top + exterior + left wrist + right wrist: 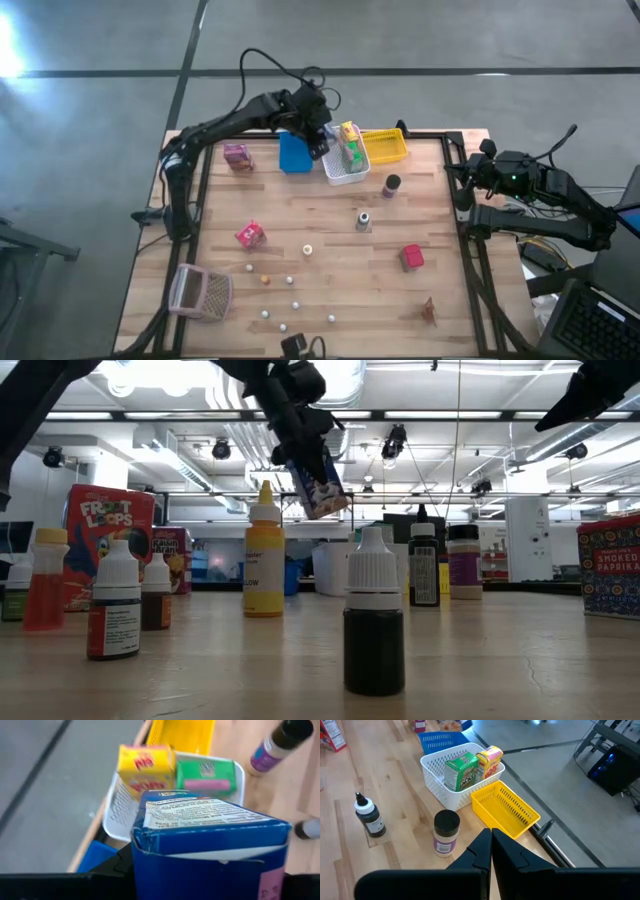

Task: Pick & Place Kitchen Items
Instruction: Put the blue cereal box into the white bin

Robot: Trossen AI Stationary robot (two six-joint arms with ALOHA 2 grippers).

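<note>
My left gripper (318, 138) hangs at the table's far edge, shut on a blue box (210, 835), above the gap between the blue bin (294, 153) and the white bin (345, 172). In the white bin stand a yellow box (145, 767) and a green box (205, 776). Loose on the table are a pink box (237, 155), a red-pink box (250, 234), a red box (411, 257), a dark jar (391, 185), a grey jar (363, 220) and several small bottles (290, 300). My right gripper (491, 845) waits shut at the table's right edge, holding nothing. My left gripper holds the blue box between its two fingers, by its end (150, 855) nearest the wrist; the box itself hides the fingertips in the wrist view. The fingers come from above, slanting down. The box (322, 492) hangs tilted below them, lifted clear of the table and bins.
A yellow bin (385, 147) stands right of the white one at the far edge. A pinkish mesh basket (200, 292) lies at the near left, and a small brown thing (428, 312) at the near right. Bare wood lies across the table's middle.
</note>
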